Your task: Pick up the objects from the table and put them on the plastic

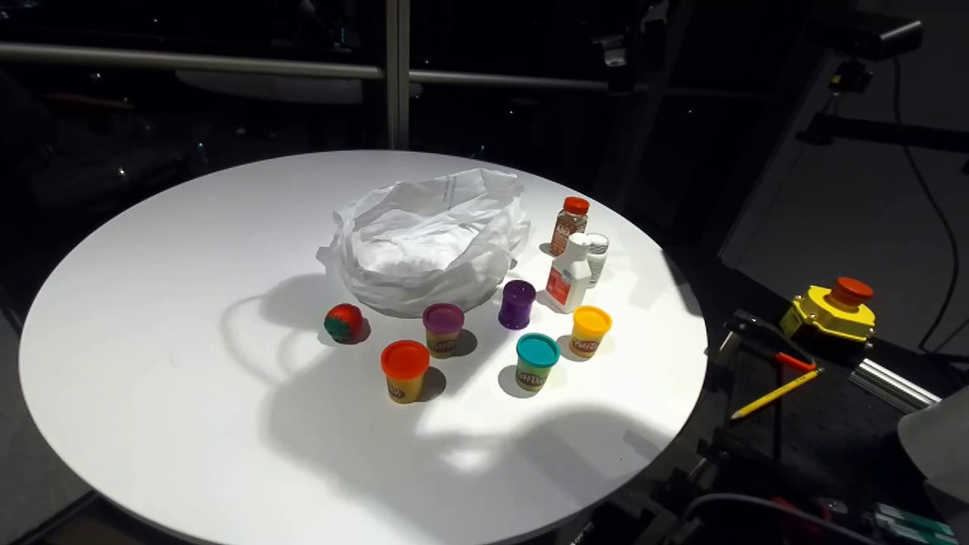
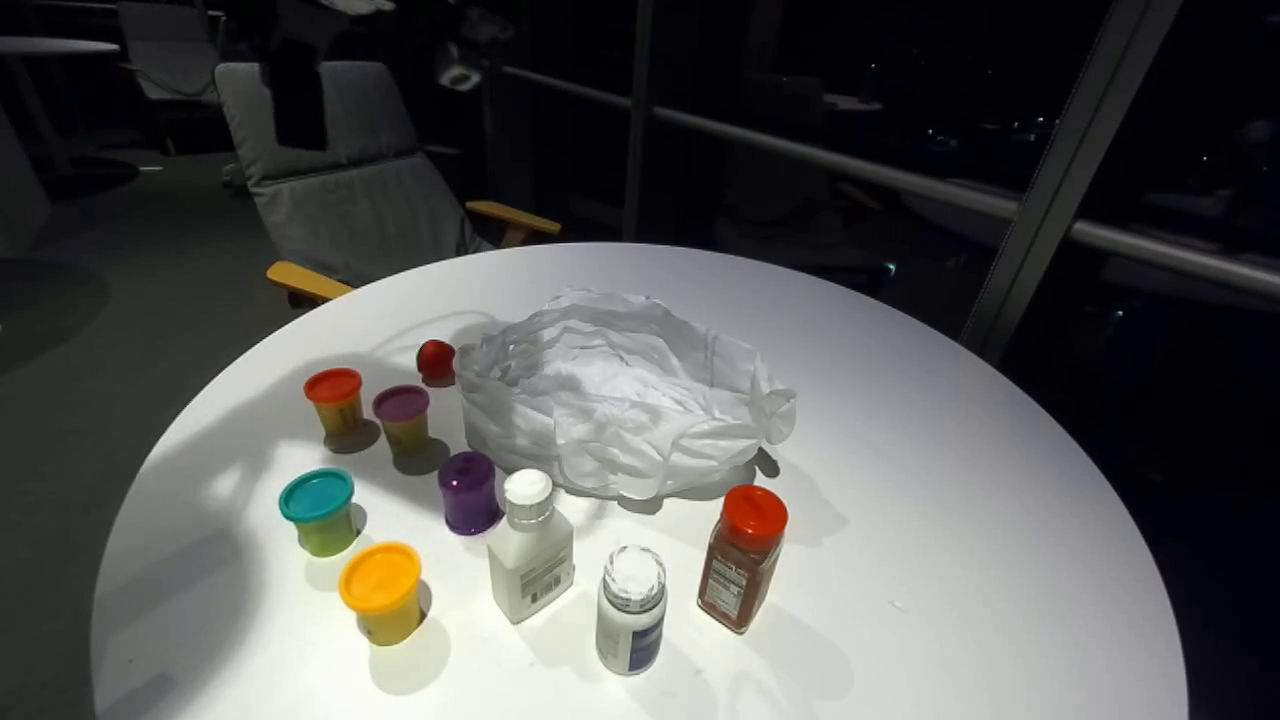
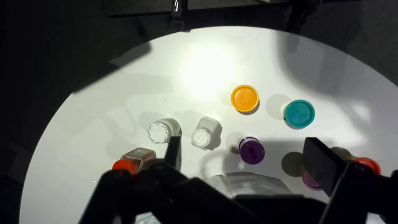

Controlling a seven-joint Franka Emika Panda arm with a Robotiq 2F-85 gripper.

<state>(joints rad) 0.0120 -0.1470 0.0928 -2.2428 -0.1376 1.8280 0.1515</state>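
The plastic [image 1: 424, 280], a crumpled whitish bag, stands open-mouthed on the round table in both exterior views. Around its near side are the objects: cups with orange [image 1: 405, 359], mauve [image 1: 443, 319], teal [image 1: 538, 351] and yellow [image 1: 591, 322] lids, a dark purple container [image 1: 518, 305], a white bottle [image 2: 530, 550], a smaller white bottle [image 2: 631, 615], a red-capped jar [image 2: 742, 560] and a red strawberry-like piece [image 1: 344, 323]. In the wrist view my gripper [image 3: 243, 143] hangs high above them, open and holding nothing. Its right finger partly covers the mauve lid.
A white round table [image 1: 174, 250] carries everything; its edge drops off all around. Beside it a dark bench holds a yellow box with a red button [image 1: 836, 310] and a pencil [image 1: 777, 393]. A grey chair [image 2: 370, 200] stands behind the table, near window rails.
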